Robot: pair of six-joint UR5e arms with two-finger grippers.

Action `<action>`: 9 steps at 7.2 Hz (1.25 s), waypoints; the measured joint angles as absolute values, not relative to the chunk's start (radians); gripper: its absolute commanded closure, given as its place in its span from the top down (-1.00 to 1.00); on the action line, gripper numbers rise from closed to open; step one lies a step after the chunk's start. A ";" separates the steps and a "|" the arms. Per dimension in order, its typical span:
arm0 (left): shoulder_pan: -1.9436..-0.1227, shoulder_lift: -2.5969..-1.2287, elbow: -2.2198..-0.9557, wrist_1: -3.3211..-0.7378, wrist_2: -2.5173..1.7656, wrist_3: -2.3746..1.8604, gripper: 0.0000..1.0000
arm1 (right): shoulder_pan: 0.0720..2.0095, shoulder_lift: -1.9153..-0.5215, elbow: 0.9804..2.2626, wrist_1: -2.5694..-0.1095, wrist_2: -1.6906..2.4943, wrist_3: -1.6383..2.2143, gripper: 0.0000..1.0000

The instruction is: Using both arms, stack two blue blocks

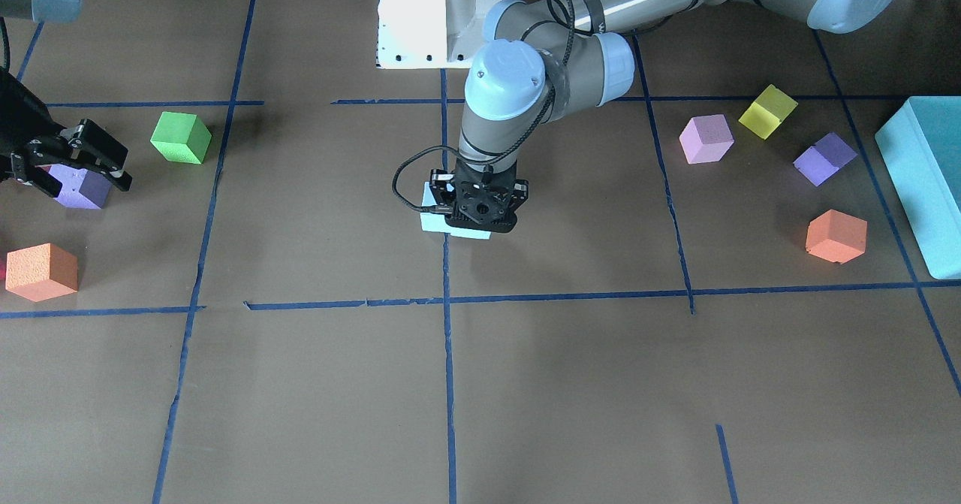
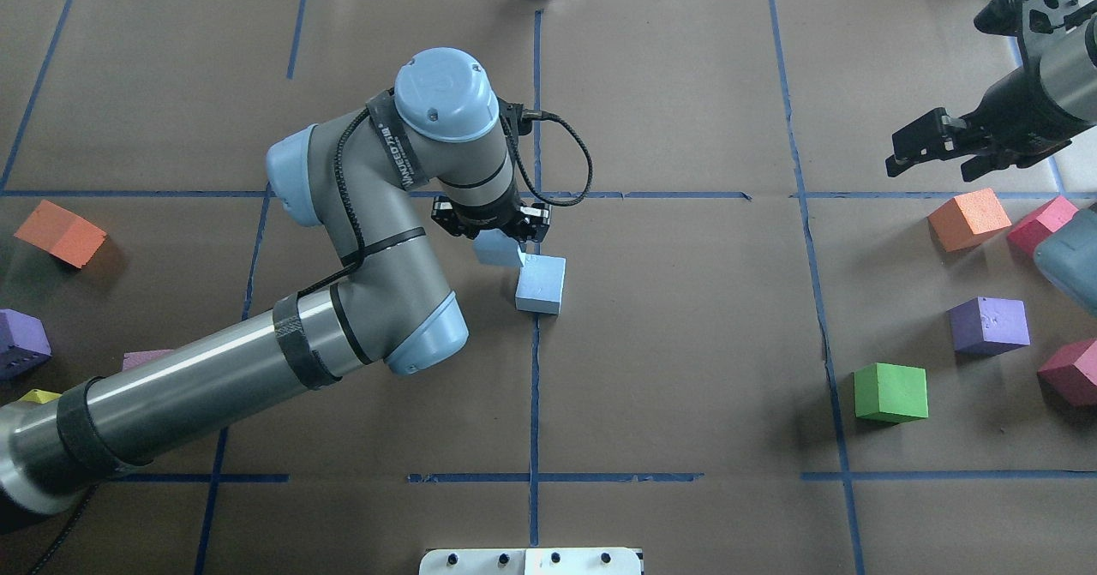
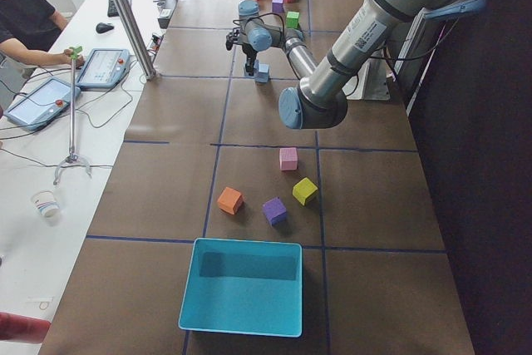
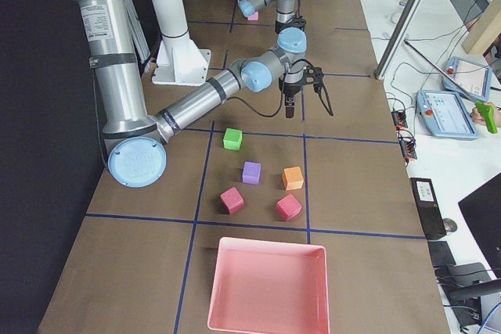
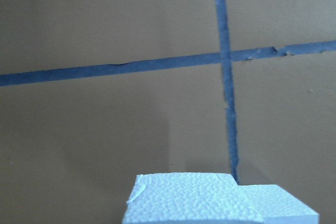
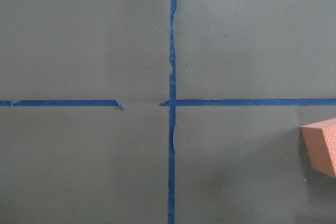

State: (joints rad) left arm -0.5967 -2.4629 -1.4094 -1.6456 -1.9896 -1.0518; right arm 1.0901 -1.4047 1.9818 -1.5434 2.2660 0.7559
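My left gripper point(image 2: 495, 232) points straight down near the table's middle, shut on a pale blue block point(image 2: 497, 249) held just above the table. The second blue block point(image 2: 542, 284) lies on the table right beside it, touching or nearly so. In the left wrist view the held block point(image 5: 184, 198) fills the bottom edge, with the other block point(image 5: 278, 205) lower at its right. In the front view the left gripper point(image 1: 480, 215) hides most of both blocks. My right gripper point(image 2: 934, 145) is open and empty, raised at the far right.
Beside the right gripper lie an orange cube point(image 2: 968, 219), a purple cube point(image 2: 990, 325), a green cube point(image 2: 891, 392) and red cubes point(image 2: 1041, 224). On the left side are an orange cube point(image 2: 60, 232), a purple cube point(image 2: 21, 344) and a turquoise box point(image 1: 927, 181).
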 measured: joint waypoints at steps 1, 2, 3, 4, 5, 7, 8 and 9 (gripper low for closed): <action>-0.595 -2.475 -1.403 -1.642 -1.979 -1.053 -0.54 | 1.090 -1.407 1.981 -1.543 2.265 0.755 1.00; -0.594 -2.478 -1.401 -1.641 -1.974 -1.055 -0.53 | 1.091 -1.407 1.982 -1.543 2.265 0.755 1.00; -0.590 -2.479 -1.401 -1.640 -1.972 -1.064 -0.49 | 1.091 -1.407 1.984 -1.543 2.266 0.756 1.00; -0.583 -2.482 -1.402 -1.639 -1.971 -1.080 -0.49 | 1.091 -1.407 1.985 -1.543 2.266 0.756 1.00; -0.574 -2.483 -1.403 -1.638 -1.970 -1.094 -0.49 | 1.090 -1.408 1.985 -1.543 2.266 0.756 1.00; -0.552 -2.484 -1.405 -1.621 -1.960 -1.119 -0.49 | 1.090 -1.408 1.984 -1.543 2.266 0.756 1.00; -0.541 -2.489 -1.407 -1.606 -1.946 -1.131 -0.49 | 1.090 -1.408 1.983 -1.543 2.266 0.756 1.00; -0.534 -2.493 -1.410 -1.598 -1.939 -1.138 -0.48 | 1.090 -1.407 1.982 -1.543 2.266 0.756 1.00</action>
State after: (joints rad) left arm -0.5342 -2.4930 -1.4102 -1.5982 -1.9389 -1.1380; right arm 1.0897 -1.4073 1.9825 -1.5432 2.2657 0.7562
